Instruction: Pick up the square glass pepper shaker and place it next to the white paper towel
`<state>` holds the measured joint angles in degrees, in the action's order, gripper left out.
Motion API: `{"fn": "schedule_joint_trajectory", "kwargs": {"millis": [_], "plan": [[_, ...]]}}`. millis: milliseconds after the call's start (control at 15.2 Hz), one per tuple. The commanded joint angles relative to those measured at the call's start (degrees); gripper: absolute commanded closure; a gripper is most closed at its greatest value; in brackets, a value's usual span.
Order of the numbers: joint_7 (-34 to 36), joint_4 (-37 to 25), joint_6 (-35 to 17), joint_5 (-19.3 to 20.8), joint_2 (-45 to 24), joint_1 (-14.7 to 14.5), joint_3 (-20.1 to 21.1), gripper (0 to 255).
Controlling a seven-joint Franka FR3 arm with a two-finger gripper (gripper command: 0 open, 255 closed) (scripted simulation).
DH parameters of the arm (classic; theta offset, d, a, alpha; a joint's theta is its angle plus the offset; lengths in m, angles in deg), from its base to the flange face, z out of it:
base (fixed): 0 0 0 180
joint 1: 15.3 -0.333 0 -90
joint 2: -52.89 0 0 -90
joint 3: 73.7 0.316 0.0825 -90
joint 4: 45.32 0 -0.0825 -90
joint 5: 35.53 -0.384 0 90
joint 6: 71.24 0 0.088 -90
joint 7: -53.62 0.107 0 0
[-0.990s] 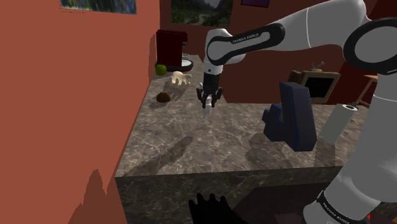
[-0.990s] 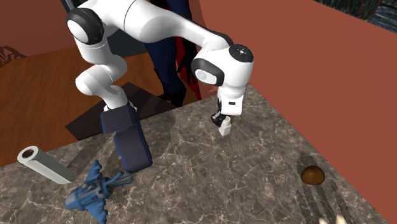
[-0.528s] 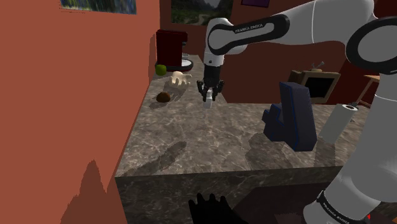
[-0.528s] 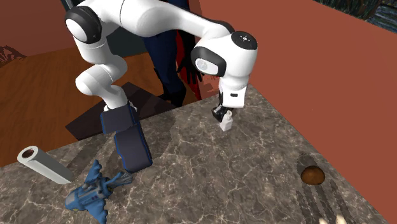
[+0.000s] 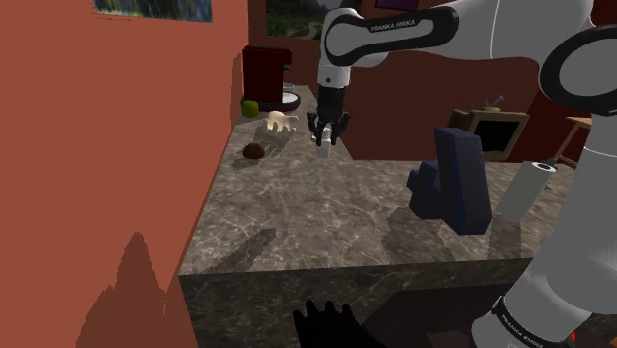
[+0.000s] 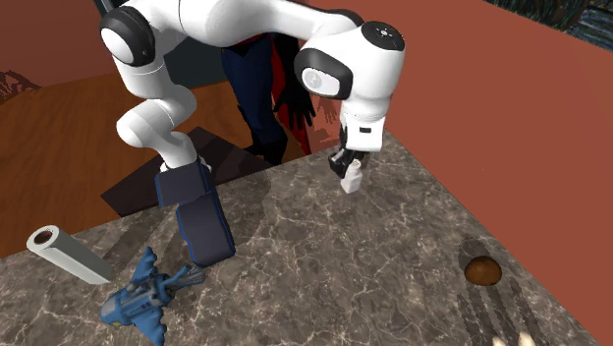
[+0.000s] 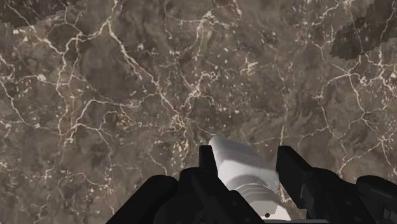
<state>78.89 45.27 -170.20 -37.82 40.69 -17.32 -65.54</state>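
While the gripper [image 5: 326,139] hung above the marble counter [image 5: 326,222], its two black fingers were clamped on the pepper shaker [image 7: 236,164], which rendered as a pale, squarish block rather than clear glass. I judged the hold sound, since the wrist view had the block squeezed between both fingers with only veined stone beyond it, so nothing but the pincer carried it. It rode clear of the surface, I reckoned, so it could pass the dark blue object [image 5: 457,180] without clipping it. The white paper towel [image 5: 522,191] sat well apart, at about four o'clock from the gripper in the shoulder view, just past that blue piece. To my mind the carry had hardly begun, and the setting-down was not yet done.
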Motion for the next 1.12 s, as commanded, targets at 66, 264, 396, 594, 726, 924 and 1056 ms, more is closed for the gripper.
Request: {"fn": "schedule_joint_trajectory", "kwargs": {"millis": [66, 264, 396, 594, 726, 924, 1056], "plan": [[0.11, -2.66, 2.58, 0.03, -0.11, 0.0, 0.0, 255], [0.26, -5.22, 4.95, 0.06, -0.29, -0.04, 0.02, 255], [0.36, -7.03, 6.57, 0.1, -0.49, -0.07, 0.03, 255], [0.53, -9.95, 9.06, 0.16, -0.91, -0.12, 0.06, 255], [0.65, -12.04, 10.76, 0.21, -1.29, -0.17, 0.07, 255], [0.84, -15.41, 13.4, 0.31, -2.02, -0.27, 0.1, 255], [0.98, -17.84, 15.23, 0.39, -2.62, -0.35, 0.13, 255]]}}
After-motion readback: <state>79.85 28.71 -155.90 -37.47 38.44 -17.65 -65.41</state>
